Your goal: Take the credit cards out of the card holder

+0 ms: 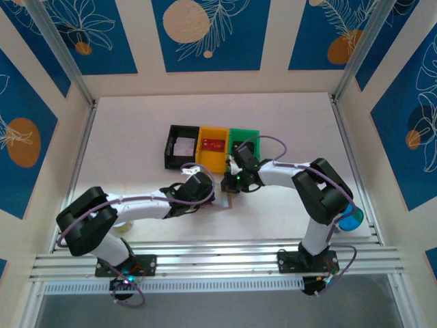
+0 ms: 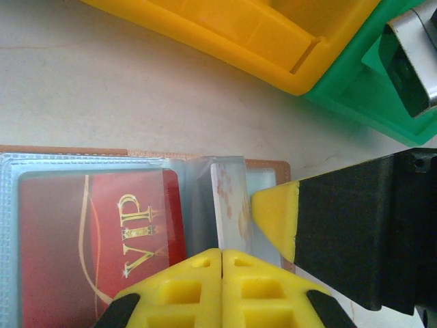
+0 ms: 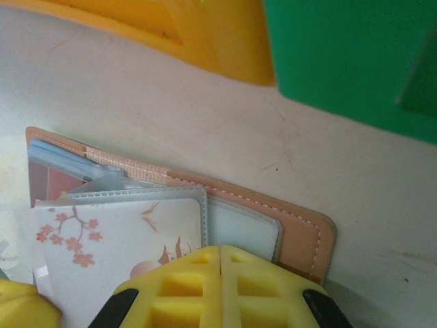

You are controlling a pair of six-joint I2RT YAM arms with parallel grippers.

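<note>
tan leather card holder (image 1: 229, 203) lies open on the table (image 1: 136, 137), just before the yellow bin (image 1: 213, 147), where the left gripper (image 1: 216, 198) and right gripper (image 1: 229, 190) meet.
left wrist: fingers pressed together over the clear pockets, a red vip card (image 2: 102, 239) inside.
right wrist: fingers pressed together over a blossom card (image 3: 116, 253), the holder's stitched edge beyond.

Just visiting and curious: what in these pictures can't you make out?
- Top view: arms above mostly hide the card holder.
- Left wrist view: the red VIP card is cut off by the bottom edge.
- Right wrist view: the right gripper covers the lower edge of the blossom card; pinched or not, unclear.
- Top view: the pale item in the black bin is too small to name.
</note>
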